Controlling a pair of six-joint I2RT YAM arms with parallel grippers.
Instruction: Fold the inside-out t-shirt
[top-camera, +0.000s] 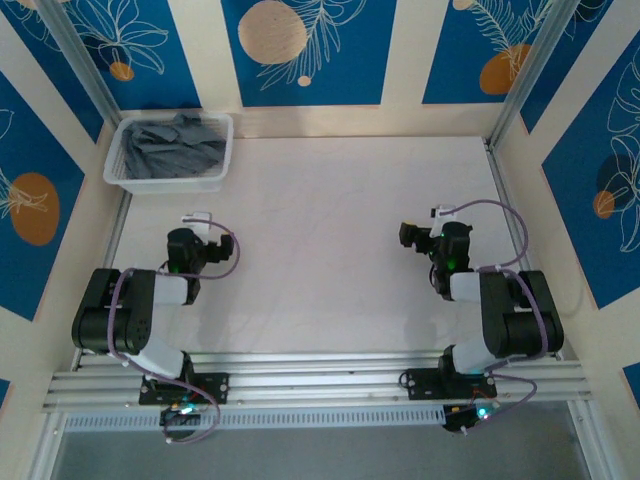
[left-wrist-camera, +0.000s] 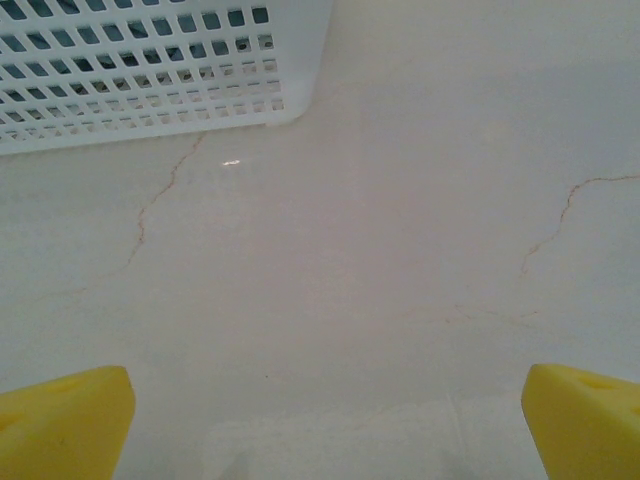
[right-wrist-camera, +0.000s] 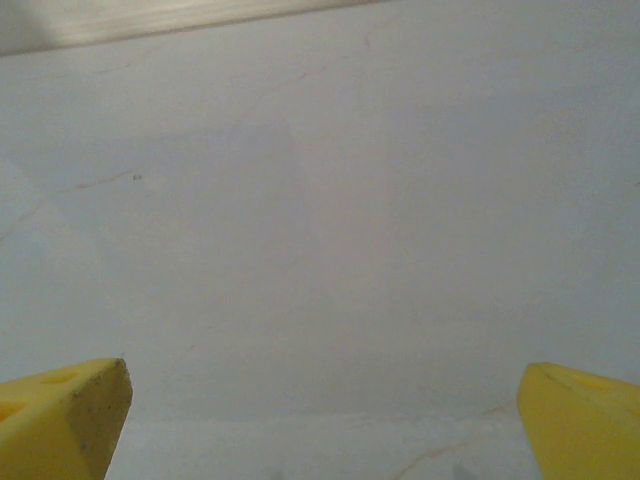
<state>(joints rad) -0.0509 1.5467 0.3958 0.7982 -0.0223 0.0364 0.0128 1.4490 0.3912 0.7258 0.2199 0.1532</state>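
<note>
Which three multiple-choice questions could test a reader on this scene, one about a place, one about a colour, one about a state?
1. Where is the t-shirt? A spread out flat; B in the basket; C held in the air.
2. What colour are the fingertips? A yellow; B black; C red.
3. How are the left gripper and right gripper? A both shut; B one shut; C both open.
Answers: 1 B, grey fabric heaps inside it; 2 A, yellow pads in both wrist views; 3 C, fingers stand wide apart.
</note>
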